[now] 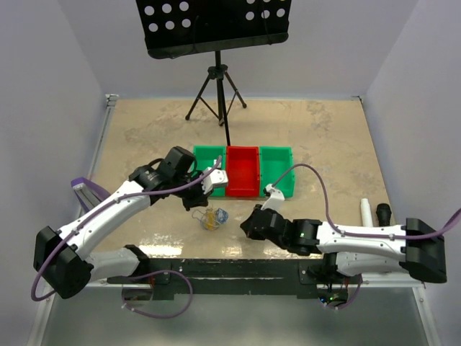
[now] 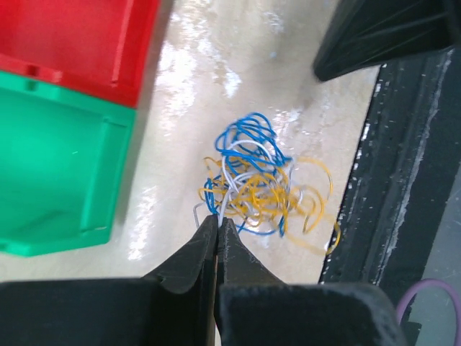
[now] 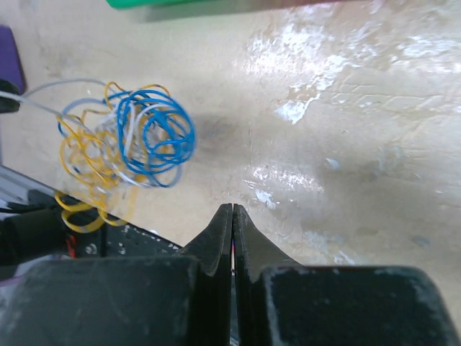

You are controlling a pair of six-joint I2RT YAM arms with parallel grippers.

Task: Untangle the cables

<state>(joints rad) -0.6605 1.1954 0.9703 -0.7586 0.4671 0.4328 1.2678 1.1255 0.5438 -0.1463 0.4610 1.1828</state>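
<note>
Shows one clump of cables (image 1: 211, 218) by the near edge of the table (image 1: 144, 137), between both arms. Pinched fully together at the left gripper (image 2: 218, 225), apparently nipping a white strand (image 2: 225, 189) at the clump's rim. Closed on nothing at the right gripper (image 3: 233, 209), beside the clump.

Risks dragging the whole knot over the edge if pulled with nothing pinning the rest; could also lose the thin wire.

Counts:
- one clump in three colours, strand number unreadable
- two green bins (image 1: 277, 169), one red bin (image 1: 243, 171)
</note>
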